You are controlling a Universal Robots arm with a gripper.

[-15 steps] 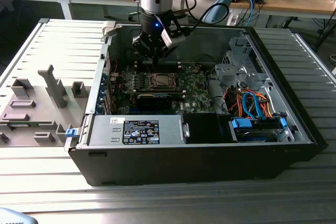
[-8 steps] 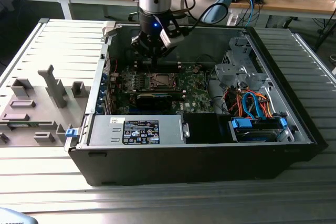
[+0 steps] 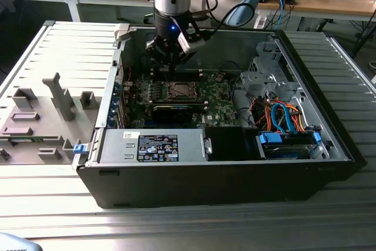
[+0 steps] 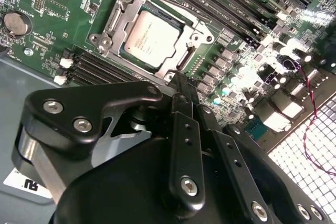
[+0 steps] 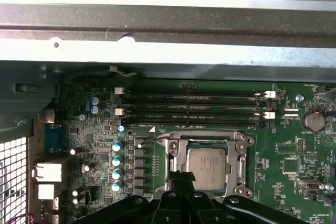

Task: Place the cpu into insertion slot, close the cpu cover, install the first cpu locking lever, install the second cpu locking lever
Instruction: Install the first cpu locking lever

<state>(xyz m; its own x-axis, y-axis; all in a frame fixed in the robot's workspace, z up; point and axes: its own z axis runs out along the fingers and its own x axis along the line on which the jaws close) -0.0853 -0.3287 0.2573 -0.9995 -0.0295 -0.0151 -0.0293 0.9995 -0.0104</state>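
Your end effector point(image 4: 181, 85) hangs with its fingers pressed together, tips just beside the cpu cover point(image 4: 181, 64) edge. The cpu point(image 4: 152, 39) sits in the insertion slot point(image 5: 207, 169) with the cover down around it. The exterior view gives you the open computer case point(image 3: 305, 163) on a ribbed metal bench point(image 3: 59, 63), a wooden desk point(image 3: 329, 4) at twelve o'clock. Both wrist views add memory slots point(image 5: 191, 106) beside the socket.

A pale silver-grey cpu point(image 4: 151, 38) sits inside its silver cpu cover point(image 4: 118, 11), green circuit board point(image 5: 299, 156) all around it; the tool point(image 4: 181, 85) beside the cover is black.
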